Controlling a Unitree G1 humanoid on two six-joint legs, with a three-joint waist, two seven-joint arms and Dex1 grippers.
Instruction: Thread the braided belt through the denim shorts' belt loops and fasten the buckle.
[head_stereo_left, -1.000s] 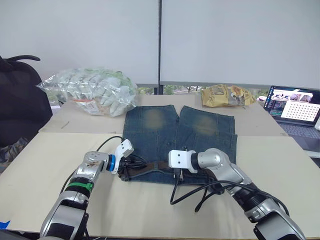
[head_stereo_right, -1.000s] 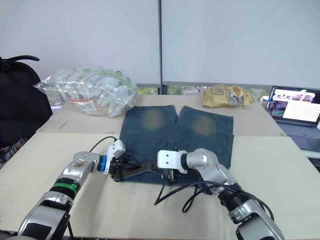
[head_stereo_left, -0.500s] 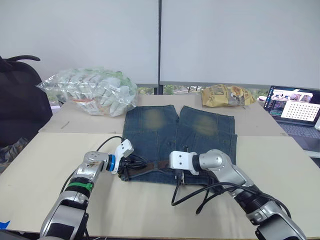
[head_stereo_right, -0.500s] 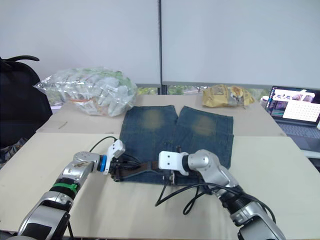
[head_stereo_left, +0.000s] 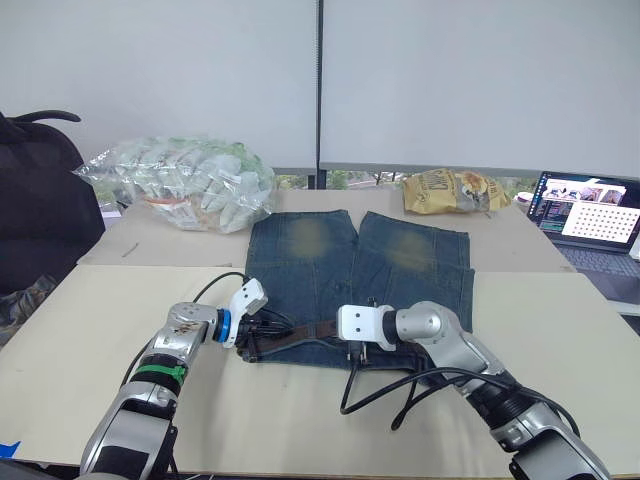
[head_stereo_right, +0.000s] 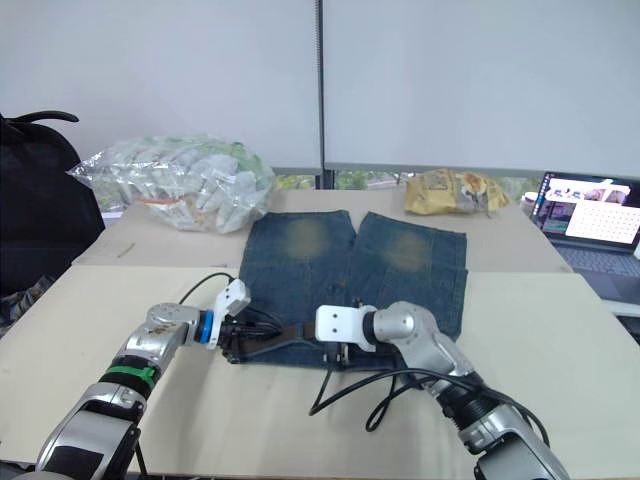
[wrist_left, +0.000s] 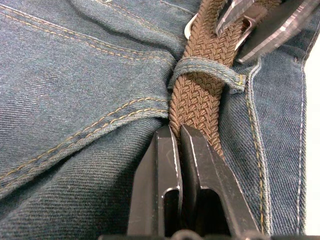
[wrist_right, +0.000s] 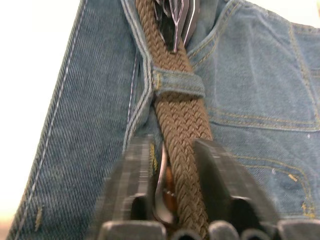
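The shorts (head_stereo_left: 360, 270) lie flat on the table (head_stereo_left: 90, 330), with the waist end close to us. The belt (wrist_left: 197, 95) runs along that waist and goes under a belt loop (wrist_left: 207, 70).

Our left claw (wrist_left: 176, 134) is pressed almost together, pinching the edge of the belt just beside that loop. Our right claw (wrist_right: 172, 150) is spread, with one finger on each side of the belt. The shiny buckle (wrist_right: 161, 192) sits between those fingers.

We think the belt is light, soft and bendy, so it will flop if we push it. Its bumpy weave should not slip much. We think it is best to hold it close to a loop, or by the hard buckle, and pull gently. The denim is soft too and may bunch up.
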